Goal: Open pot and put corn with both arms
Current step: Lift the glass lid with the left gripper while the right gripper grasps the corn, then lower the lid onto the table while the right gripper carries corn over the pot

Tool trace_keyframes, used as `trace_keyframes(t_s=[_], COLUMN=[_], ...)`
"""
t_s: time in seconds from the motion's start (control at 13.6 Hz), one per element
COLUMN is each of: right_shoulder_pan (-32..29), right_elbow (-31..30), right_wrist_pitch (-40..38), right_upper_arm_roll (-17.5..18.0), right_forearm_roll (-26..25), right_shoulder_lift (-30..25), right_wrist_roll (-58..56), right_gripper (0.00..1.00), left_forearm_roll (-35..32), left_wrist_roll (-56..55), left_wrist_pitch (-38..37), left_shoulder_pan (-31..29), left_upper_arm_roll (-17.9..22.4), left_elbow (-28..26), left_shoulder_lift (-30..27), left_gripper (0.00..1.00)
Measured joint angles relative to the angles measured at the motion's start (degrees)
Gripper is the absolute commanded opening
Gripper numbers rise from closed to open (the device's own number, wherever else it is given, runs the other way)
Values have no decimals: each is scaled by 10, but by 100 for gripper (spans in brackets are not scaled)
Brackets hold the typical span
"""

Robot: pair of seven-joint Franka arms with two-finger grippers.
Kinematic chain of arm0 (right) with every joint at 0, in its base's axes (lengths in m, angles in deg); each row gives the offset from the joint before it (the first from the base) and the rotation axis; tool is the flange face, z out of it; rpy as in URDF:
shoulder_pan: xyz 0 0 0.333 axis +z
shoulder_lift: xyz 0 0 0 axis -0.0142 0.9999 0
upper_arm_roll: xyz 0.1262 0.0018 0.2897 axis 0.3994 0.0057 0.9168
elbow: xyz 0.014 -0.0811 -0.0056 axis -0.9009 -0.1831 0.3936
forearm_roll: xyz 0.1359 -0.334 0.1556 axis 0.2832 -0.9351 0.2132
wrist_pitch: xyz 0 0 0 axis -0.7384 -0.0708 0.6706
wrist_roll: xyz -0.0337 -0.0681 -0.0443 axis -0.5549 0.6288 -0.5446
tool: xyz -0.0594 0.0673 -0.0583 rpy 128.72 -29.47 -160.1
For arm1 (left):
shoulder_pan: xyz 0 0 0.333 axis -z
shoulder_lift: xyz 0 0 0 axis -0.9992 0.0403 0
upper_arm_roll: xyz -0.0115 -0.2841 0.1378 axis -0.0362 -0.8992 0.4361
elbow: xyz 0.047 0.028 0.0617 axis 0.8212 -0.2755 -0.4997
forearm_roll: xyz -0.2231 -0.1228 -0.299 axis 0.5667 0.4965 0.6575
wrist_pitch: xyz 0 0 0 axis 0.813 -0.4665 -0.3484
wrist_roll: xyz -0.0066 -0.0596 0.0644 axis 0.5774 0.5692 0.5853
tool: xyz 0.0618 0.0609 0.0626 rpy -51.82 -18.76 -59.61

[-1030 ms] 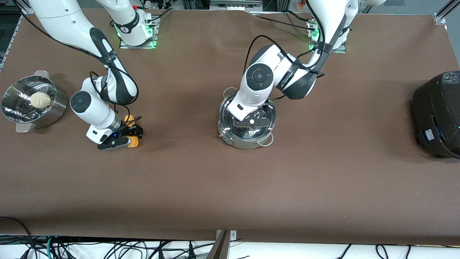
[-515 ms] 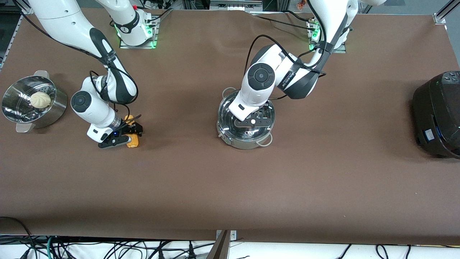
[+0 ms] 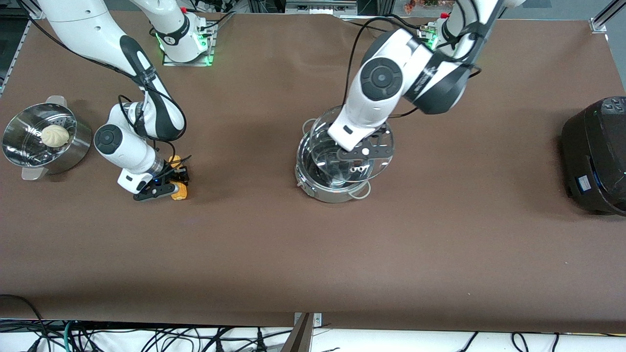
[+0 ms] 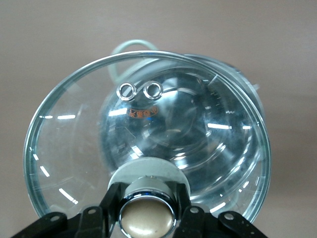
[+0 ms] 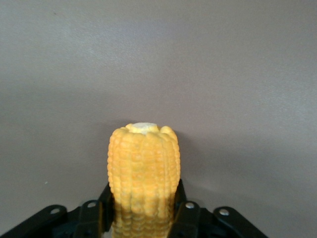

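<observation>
One round steel pot [image 3: 332, 188] sits mid-table. Left gripper [image 4: 148, 218], over it, clamps the clear glass lid [image 4: 74, 148] by its knob. Right gripper [image 5: 143, 210] pinches one ridged yellow corn [image 5: 143, 173] on the table.

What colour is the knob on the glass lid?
Tan, or pale beige. The knob shows best in the left wrist view, clamped in the left gripper.

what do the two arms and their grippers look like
Both arms are glossy white with rounded shells, black bands at the joints and dark round caps on the wrist joints. Black cables run loosely along each. The left gripper and right gripper are black, with two fingers on a flat bar with small screws. Green lights glow at both bases, and a small blue light by the right gripper.
</observation>
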Motion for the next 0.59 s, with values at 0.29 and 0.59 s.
trace_keyframes(t_s=[0.29, 0.59], right_shoulder_pan=[0, 1], right_elbow=[4, 39], right_wrist_pitch=[-18, -164], right_upper_arm_roll=[0, 7], right_forearm_roll=[0, 1], right_shoulder_lift=[-19, -90], right_wrist_roll=[1, 40], right_gripper=[25, 25], left_forearm_roll=[-5, -66], left_wrist_roll=[95, 287], left_wrist_pitch=[-107, -130], left_shoulder_pan=[-90, -203], left_upper_arm_roll=[5, 8], left_elbow=[38, 38], left_shoulder_lift=[-16, -28], left_gripper=[5, 5])
